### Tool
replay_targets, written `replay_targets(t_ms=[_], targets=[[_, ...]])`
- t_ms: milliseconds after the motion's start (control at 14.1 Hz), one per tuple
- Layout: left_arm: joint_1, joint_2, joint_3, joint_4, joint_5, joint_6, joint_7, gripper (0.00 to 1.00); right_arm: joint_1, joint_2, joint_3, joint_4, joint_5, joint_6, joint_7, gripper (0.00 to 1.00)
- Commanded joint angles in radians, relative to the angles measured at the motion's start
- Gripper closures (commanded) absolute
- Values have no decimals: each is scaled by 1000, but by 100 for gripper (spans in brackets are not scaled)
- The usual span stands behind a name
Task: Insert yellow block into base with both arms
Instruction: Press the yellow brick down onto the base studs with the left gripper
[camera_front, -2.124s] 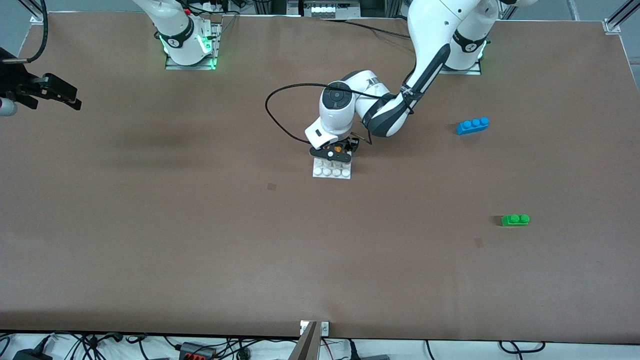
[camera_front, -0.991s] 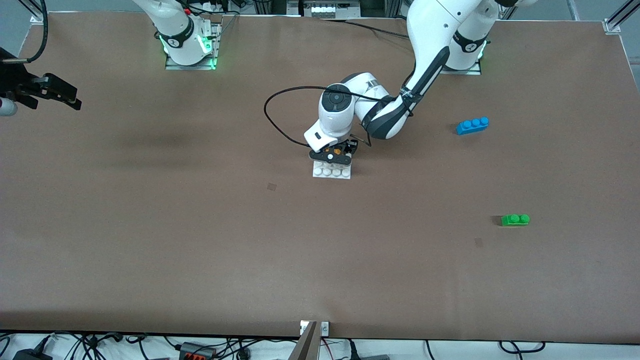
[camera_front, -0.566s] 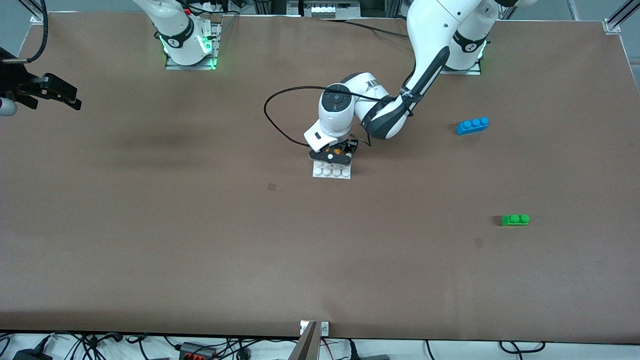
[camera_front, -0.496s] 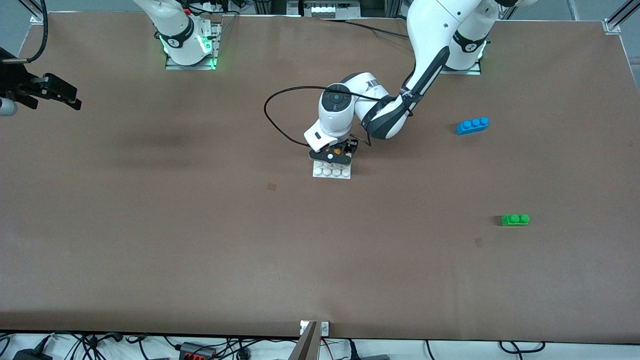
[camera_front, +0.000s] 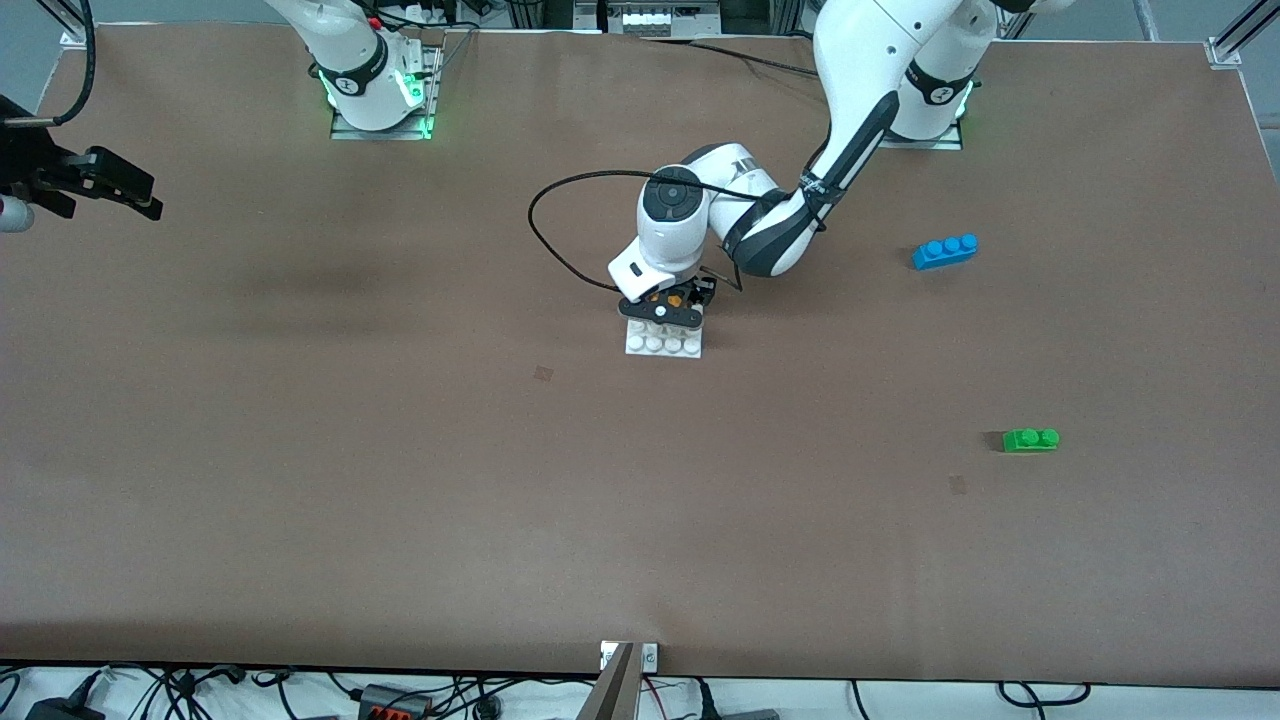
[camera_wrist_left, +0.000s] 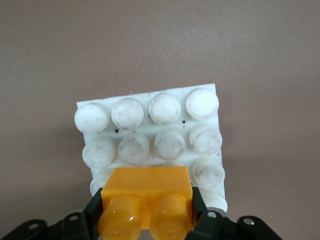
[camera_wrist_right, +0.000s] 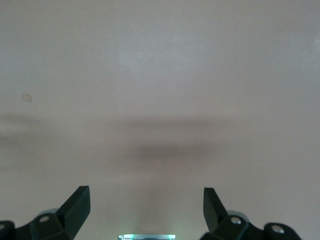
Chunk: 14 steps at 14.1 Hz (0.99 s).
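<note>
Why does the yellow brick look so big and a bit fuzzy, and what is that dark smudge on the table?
Left wrist view: the yellow block sits right at the camera, so it looms soft-edged while the base stays crisp. Front view: the blurry dark patch on the table is a shadow. Right wrist view: pale, washed-out table with a faint shadow.

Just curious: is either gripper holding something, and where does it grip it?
The left gripper holds the yellow block by its two short ends, over the base. The right gripper is open, empty.

Wide brown table (camera_front: 400, 480), metal frame corners (camera_front: 1225, 50), tangled cables (camera_front: 180, 690) along its near edge, even light
</note>
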Motion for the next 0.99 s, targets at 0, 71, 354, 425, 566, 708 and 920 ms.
replay_targets(t_ms=[0,71,354,425,566,708,920], targets=[[0,-17,5,-61,25,-3,-9,52,-2,6,-2,21,9,-16,1,0],[0,-17,5,-64,26,-2,-11,52,-2,6,-2,21,9,-16,1,0],[-2,-3,5,-51,26,8,-14,52,-2,6,-2,21,9,-16,1,0],[3,3,5,-46,26,8,-11,53,-2,6,-2,21,9,-16,1,0],[6,14,6,-26,25,9,-8,56,-2,6,-2,21,9,-16,1,0],[6,31,12,-2,25,9,-8,56,-2,6,-2,21,9,-16,1,0],[6,40,14,9,25,9,-6,56,-2,6,-2,21,9,-16,1,0]])
